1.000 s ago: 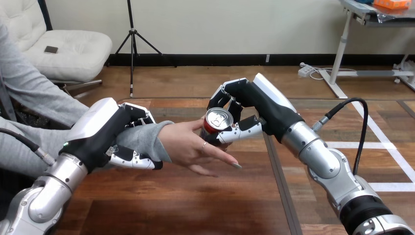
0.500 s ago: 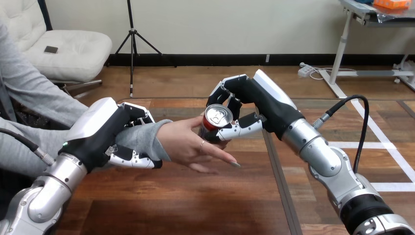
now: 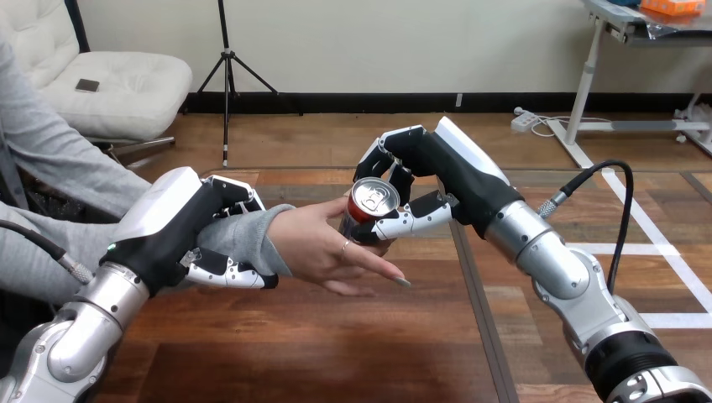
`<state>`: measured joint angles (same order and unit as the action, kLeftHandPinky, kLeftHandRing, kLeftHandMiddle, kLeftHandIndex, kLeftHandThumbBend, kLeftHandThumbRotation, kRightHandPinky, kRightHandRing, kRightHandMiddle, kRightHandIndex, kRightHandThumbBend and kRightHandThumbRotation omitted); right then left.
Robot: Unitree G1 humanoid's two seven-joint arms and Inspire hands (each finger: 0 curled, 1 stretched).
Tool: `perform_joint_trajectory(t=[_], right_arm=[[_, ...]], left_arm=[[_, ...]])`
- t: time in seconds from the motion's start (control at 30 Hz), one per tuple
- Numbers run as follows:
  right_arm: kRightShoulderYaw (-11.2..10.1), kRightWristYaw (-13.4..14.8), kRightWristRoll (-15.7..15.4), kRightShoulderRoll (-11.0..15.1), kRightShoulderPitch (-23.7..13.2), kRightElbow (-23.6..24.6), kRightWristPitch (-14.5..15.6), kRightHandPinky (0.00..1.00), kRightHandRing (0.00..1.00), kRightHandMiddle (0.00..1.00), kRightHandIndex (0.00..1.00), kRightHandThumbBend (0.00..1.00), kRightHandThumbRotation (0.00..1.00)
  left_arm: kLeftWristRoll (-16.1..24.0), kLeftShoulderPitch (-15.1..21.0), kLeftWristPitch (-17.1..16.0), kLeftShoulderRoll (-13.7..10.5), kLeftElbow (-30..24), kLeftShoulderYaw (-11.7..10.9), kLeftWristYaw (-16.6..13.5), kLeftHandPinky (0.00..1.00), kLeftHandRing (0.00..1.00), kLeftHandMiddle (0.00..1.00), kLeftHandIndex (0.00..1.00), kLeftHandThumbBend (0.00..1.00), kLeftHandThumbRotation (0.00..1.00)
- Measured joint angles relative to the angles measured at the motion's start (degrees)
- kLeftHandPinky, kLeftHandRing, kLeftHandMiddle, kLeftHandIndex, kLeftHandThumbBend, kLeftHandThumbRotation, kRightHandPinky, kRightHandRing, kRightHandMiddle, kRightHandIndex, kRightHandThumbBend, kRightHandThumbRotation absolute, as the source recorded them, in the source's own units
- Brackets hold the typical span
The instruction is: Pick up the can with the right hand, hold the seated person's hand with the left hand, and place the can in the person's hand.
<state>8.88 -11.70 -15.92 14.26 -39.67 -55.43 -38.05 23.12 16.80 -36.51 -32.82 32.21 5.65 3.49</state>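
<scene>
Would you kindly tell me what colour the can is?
The can is red with a silver top, clearest in the head view.

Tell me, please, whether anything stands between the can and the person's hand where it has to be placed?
Nothing visible does. The can, gripped in the right hand, is right at the person's hand, which lies open beside it. The left hand curls round the person's wrist, clear of the palm.
</scene>
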Motion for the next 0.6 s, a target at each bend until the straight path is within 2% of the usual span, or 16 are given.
perform_joint_trajectory(t=[0.13,0.17,0.43,0.47,0.6], right_arm=[[-0.07,-1.27,0.45,0.04,0.0,1.01,1.69,0.37,0.43,0.48,0.5,0.72,0.19],[-0.08,-1.51,0.48,0.06,0.0,1.29,2.11,0.38,0.45,0.48,0.51,0.72,0.28],[-0.14,-2.49,0.54,0.11,0.04,3.05,4.07,0.41,0.47,0.5,0.53,0.75,0.51],[-0.14,-2.56,0.54,0.11,0.04,3.28,4.29,0.42,0.48,0.51,0.54,0.77,0.57],[-0.14,-2.74,0.53,0.15,0.06,3.93,4.67,0.43,0.48,0.52,0.55,0.77,0.66]], left_arm=[[0.0,-0.01,0.01,0.0,0.0,0.0,0.0,0.24,0.29,0.35,0.42,0.71,0.0],[0.0,-0.01,0.01,0.0,0.0,0.0,0.0,0.24,0.28,0.35,0.42,0.71,0.0],[-0.03,-0.01,0.35,0.01,-0.05,0.0,0.02,0.24,0.29,0.36,0.42,0.7,0.0],[-0.07,-0.01,0.54,0.02,-0.08,0.0,0.03,0.25,0.29,0.36,0.42,0.7,0.0],[-0.14,-0.01,1.03,0.07,-0.11,0.0,0.05,0.25,0.3,0.37,0.42,0.7,0.0]])
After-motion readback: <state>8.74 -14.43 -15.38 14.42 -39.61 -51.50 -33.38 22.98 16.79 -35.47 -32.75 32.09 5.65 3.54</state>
